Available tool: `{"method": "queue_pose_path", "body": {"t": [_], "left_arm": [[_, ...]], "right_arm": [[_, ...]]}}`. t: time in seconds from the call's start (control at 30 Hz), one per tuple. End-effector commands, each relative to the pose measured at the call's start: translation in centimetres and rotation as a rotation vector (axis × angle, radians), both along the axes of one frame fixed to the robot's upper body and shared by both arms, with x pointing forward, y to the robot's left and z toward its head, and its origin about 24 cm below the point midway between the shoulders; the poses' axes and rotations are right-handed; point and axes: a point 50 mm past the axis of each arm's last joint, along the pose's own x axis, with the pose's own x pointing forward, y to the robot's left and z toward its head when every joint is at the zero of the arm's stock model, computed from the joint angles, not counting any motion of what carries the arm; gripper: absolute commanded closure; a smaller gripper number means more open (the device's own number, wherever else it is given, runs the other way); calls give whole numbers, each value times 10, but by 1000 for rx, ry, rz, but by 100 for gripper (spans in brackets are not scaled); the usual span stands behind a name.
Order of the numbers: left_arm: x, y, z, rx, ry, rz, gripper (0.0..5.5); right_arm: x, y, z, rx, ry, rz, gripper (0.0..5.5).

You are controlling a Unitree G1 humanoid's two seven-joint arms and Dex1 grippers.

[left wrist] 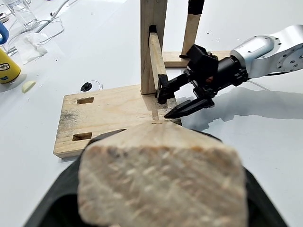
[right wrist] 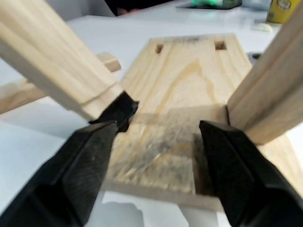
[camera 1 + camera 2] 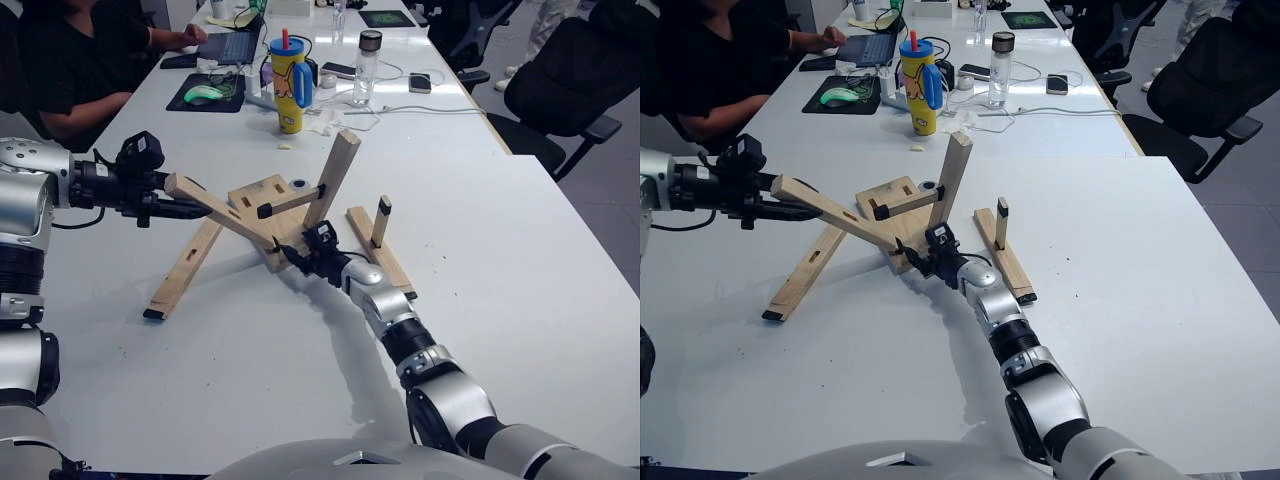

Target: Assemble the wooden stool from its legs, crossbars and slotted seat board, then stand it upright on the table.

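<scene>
No legible text or numbers anywhere

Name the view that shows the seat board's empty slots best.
Left wrist view: both empty slots show plainly on the seat board's bare end. The right wrist view shows them at the board's far edge; the eye views show the board small, partly behind legs.

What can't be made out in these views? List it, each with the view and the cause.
- Left wrist view: the held leg blocks the near edge of the seat board.
- Eye views: the right gripper covers part of the board's near end.
- Right wrist view: blur leaves unclear whether the upright leg's end sits fully in its slot.
</scene>
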Motion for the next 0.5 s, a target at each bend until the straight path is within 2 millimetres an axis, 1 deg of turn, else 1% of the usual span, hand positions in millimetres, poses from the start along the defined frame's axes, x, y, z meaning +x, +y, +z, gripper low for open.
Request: {"method": "queue_pose_path", "body": {"t": [0.03,0.1,0.13,0.23,0.3,0.4,0.5], "left_arm": [[1,-3,-7,15,22,-3,338],[0,-2,-4,8,9,3,338],[0,-1,-1,8,-5,8,338],[-4,-1,15,-3,-65,25,338],[-4,-3,22,5,-99,34,338],[-4,-9,25,27,-118,48,338],[-3,-12,20,52,-110,70,338]], "right_arm": [[-8,-16,-38,-193,281,-131,223],[-13,-21,-43,-230,367,-128,223],[-17,-21,-42,-245,403,-93,223],[-26,-25,-45,-309,475,-43,223],[-32,-29,-49,-311,520,-28,223],[-42,-28,-47,-292,564,8,223],[-47,-27,-47,-280,587,22,223]]}}
